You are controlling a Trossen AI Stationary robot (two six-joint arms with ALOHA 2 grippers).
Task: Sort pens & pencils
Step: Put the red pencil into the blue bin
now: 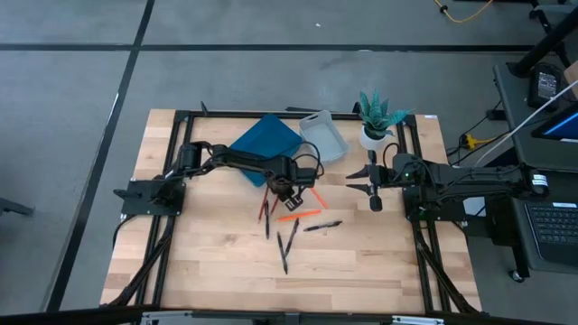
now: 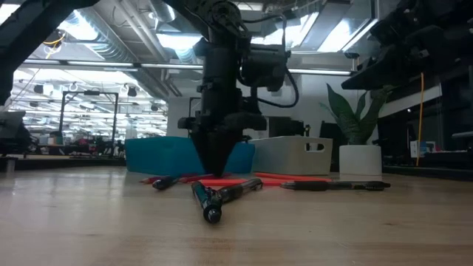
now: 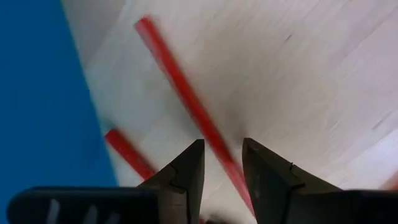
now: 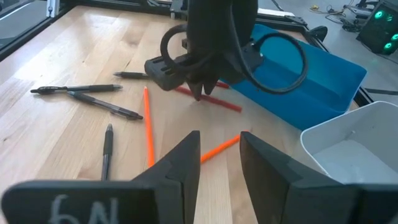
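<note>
Several black pens [image 1: 322,226] [image 4: 78,89] and orange pencils [image 1: 299,215] [image 4: 148,127] lie scattered flat on the middle of the wooden table. Two red pencils [image 3: 180,87] [image 3: 127,155] lie beside the blue tray [image 1: 265,143]. My left gripper [image 3: 222,152] [image 1: 283,191] points straight down at the table with a narrow gap. Its fingers stand on either side of the longer red pencil [image 4: 208,99] without closing on it. My right gripper [image 4: 221,146] [image 1: 373,190] hovers open over the table's right part, holding nothing.
A grey-white tray [image 1: 323,135] [image 4: 348,149] sits beside the blue tray at the far side. A potted plant [image 1: 379,117] [image 2: 360,159] stands at the far right. Bare wood spans the near part of the table [image 1: 226,271].
</note>
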